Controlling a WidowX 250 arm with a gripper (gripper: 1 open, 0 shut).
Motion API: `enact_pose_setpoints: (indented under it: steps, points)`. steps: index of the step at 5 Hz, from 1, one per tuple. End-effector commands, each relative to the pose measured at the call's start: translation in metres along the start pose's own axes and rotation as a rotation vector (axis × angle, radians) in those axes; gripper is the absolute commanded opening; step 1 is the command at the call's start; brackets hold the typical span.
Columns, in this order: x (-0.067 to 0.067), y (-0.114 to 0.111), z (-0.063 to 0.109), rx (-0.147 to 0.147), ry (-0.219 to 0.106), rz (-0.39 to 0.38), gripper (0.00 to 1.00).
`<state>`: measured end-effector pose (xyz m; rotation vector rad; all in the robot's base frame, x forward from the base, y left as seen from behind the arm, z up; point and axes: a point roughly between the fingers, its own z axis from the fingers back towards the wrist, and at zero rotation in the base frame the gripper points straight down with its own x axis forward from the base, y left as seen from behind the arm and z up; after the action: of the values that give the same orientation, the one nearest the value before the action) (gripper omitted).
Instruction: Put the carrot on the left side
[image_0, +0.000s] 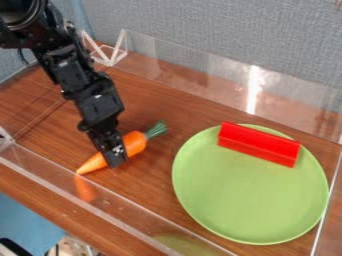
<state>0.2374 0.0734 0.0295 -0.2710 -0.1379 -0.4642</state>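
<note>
Toy carrot (135, 143), orange, tapered, green stem tip; lying on the brown wooden tabletop (160, 98), green end toward the plate, point toward the clear front panel (118, 214). Gripper (115, 155), black: lowered over the carrot's middle, fingertips down at it; whether it grasps the carrot or stands loose around it cannot be told. Plate (250, 205), round, light green; beside the carrot, apart from it. Rectangular block (259, 144), red; on the plate, near the rim farther from the front panel. Wall (241, 30), grey, textured; behind the tabletop.
</note>
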Motion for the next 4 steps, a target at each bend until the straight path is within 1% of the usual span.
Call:
enact_pose_setpoints:
  steps: [1,2,3,4]
  points:
    - [0.002,0.0,0.015,0.002,-0.018,0.008,0.0]
    - [0.006,-0.001,0.024,0.0,-0.013,0.01,1.0]
    - [0.007,0.0,0.031,0.0,-0.006,0.009,0.0]
    - [0.01,0.001,0.039,0.003,-0.003,0.011,0.0]
